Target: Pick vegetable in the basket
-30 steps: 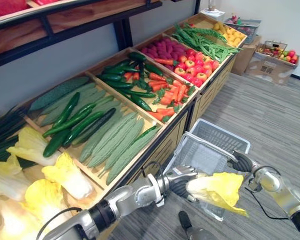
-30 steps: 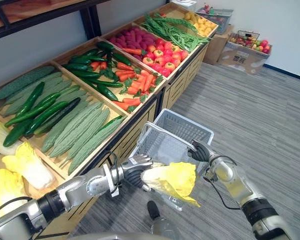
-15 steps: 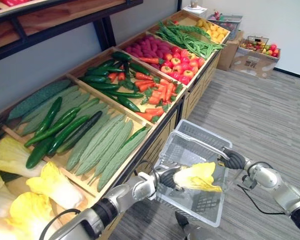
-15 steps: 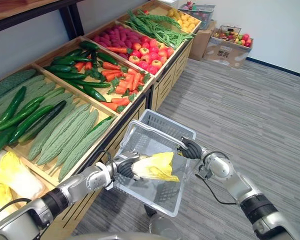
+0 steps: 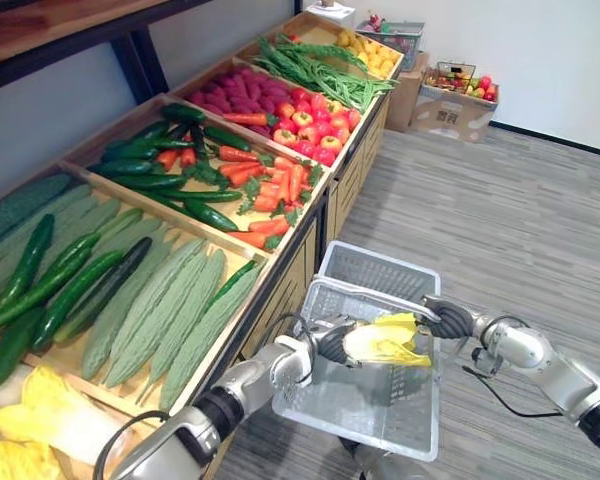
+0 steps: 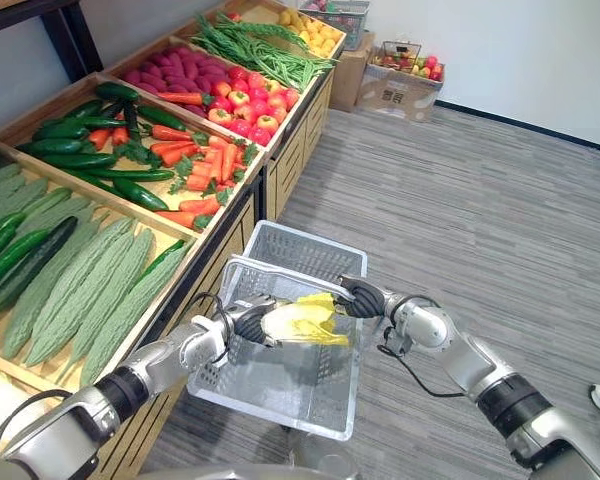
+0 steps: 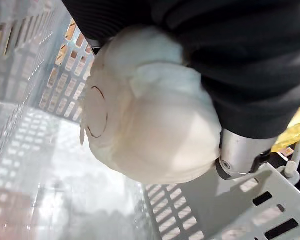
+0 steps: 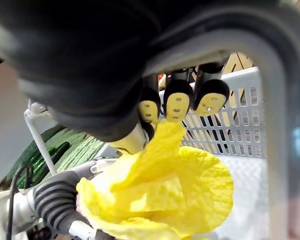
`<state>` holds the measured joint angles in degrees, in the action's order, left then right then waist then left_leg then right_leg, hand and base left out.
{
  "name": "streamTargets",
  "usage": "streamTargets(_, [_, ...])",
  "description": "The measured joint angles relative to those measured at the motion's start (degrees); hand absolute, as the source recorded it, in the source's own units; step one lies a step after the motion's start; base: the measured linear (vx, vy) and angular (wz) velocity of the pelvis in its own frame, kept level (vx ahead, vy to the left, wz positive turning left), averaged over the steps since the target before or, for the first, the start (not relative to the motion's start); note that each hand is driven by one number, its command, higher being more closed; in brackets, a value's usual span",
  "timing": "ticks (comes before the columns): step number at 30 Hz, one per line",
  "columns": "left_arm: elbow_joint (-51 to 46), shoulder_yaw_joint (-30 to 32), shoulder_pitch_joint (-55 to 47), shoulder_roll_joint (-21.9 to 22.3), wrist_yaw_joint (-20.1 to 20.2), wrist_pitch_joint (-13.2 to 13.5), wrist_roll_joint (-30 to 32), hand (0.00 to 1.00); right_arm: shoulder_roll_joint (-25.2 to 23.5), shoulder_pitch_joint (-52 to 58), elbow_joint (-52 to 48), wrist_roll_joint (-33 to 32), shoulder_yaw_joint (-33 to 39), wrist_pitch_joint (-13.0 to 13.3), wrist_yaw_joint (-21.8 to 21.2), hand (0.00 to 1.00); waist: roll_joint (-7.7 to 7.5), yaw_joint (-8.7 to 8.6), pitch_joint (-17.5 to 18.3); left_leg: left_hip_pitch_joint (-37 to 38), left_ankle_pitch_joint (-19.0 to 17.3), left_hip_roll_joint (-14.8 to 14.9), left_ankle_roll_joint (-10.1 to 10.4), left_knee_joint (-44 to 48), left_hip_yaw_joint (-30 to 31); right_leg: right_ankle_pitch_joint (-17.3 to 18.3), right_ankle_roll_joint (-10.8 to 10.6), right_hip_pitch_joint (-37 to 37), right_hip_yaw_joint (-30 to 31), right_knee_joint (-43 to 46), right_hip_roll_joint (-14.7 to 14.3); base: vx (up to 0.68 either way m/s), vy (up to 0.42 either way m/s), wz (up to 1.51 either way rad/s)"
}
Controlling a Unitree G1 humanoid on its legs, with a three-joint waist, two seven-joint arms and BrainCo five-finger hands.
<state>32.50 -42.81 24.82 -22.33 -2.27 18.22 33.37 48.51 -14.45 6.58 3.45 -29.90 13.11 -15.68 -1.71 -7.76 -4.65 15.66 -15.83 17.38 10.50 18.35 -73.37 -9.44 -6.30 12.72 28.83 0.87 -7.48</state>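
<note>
My left hand [image 5: 335,342] is shut on a Chinese cabbage [image 5: 385,340] with a white base and yellow leaves, holding it inside the top of the grey plastic basket [image 5: 365,272]. In the left wrist view the cabbage base [image 7: 150,115] sits under the hand's dark cover [image 7: 230,60], above the basket's slotted floor. My right hand [image 5: 448,320] is curled round the basket's handle [image 8: 250,55] at the right rim, its fingertips [image 8: 177,102] just above the yellow leaves [image 8: 160,195].
A wooden produce stand runs along the left, with bitter gourds [image 5: 170,310], cucumbers [image 5: 50,285], carrots [image 5: 270,190], apples [image 5: 315,130] and green beans [image 5: 320,75]. More cabbages [image 5: 50,420] lie at the lower left. A cardboard box of fruit [image 5: 460,95] stands far right on grey floor.
The camera has swung right. My left hand has carried the cabbage from the basket's near edge to over its inside and lower. My right hand keeps hold of the handle.
</note>
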Motion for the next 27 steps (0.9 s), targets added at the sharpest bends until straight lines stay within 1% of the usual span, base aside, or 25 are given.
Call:
streamTargets(2, [0.1, 0.2, 0.3, 0.0, 0.0, 0.0, 1.7, 0.00, 0.0, -0.1, -0.5, 0.0, -0.3, 0.0, -0.2, 1.00, -0.01, 0.04, 0.0, 0.5, 0.0, 0.1, 0.0, 0.0, -0.3, 0.0, 0.0, -0.1, 0.2, 0.2, -0.3, -0.02, -0.024, -0.09])
streamTargets(10, [0.1, 0.3, 0.4, 0.0, 0.1, 0.0, 1.7, 0.00, 0.0, -0.4, -1.2, 0.3, -0.4, 0.2, -1.1, 1.00, -0.17, 0.19, -0.4, 0.5, 0.0, 0.2, 0.0, 0.2, -0.1, 0.0, 0.0, -0.2, -0.1, 0.3, -0.2, -0.04, -0.033, 0.02])
streamTargets(14, [-0.9, 0.2, 1.0, 0.1, 0.1, 0.0, 1.7, 0.00, -0.1, 0.7, -1.1, 2.4, 0.8, 0.2, -0.7, 1.00, -0.29, 0.31, -1.5, 0.3, 0.0, 0.4, 0.0, 0.1, 0.5, 0.0, 0.0, -0.5, -1.1, 0.3, 0.2, -0.04, -0.033, 0.12])
streamTargets(16, [-3.1, -0.7, 1.8, 0.1, 0.2, 0.0, 1.6, 0.00, -0.6, 1.5, -0.9, 2.9, 2.5, 0.2, -0.7, 1.00, -0.29, 0.32, -2.2, 0.3, 0.0, 0.4, 0.0, 0.0, 1.2, 0.1, 0.0, -1.0, -1.8, 0.2, 0.5, -0.03, -0.024, 0.23])
streamTargets(19, [-9.4, -2.8, 2.6, -0.3, 0.3, 0.6, 1.1, 0.00, -2.8, 3.6, 1.7, 3.6, 6.8, -0.1, 0.2, 1.00, -0.30, 0.47, -2.4, -0.9, -0.2, 0.5, -0.2, 0.1, 3.4, 0.2, 0.1, -0.9, -3.5, 0.2, 1.4, -0.05, -0.032, 0.32])
streamTargets(21, [-13.4, -4.8, 2.6, -0.3, 0.6, 2.2, 0.6, 0.00, -5.2, 4.8, 3.6, 5.4, 9.9, -0.5, 1.4, 1.00, -0.29, 0.88, -2.4, -1.4, -0.2, 0.7, -0.4, 0.4, 4.5, 0.2, 0.1, -1.0, -4.5, 0.3, 1.8, -0.04, -0.025, 0.24])
streamTargets(23, [-16.1, -6.5, 2.7, -0.3, 0.9, 2.5, 0.5, 0.00, -6.9, 5.8, 5.1, 6.0, 12.4, -0.5, 1.9, 1.00, -0.29, 1.14, -2.4, -2.0, -0.3, 1.1, -0.5, 1.0, 5.4, 0.2, 0.2, -1.2, -5.6, 0.3, 2.2, -0.04, -0.031, 0.31])
streamTargets(25, [-19.8, -8.4, 2.9, -0.3, 1.6, 2.5, -0.8, 0.00, -8.6, 7.1, 6.5, 7.8, 16.0, -0.9, 2.7, 1.00, -0.13, 1.48, -2.5, -2.6, -0.3, 1.1, -0.6, 0.9, 6.9, 0.2, 0.2, -1.2, -7.1, 1.0, 2.7, -0.06, -0.027, 0.37])
streamTargets(27, [-26.0, -9.9, 2.9, -0.4, 2.8, 3.2, -3.9, 0.00, -10.3, 7.7, 9.0, 9.3, 19.6, -2.1, 3.7, 1.00, -0.07, 2.12, -2.5, -3.2, -0.3, 1.0, -0.6, 0.9, 8.7, 0.4, 0.2, -1.8, -9.1, 1.3, 3.6, -0.09, -0.022, 0.40])
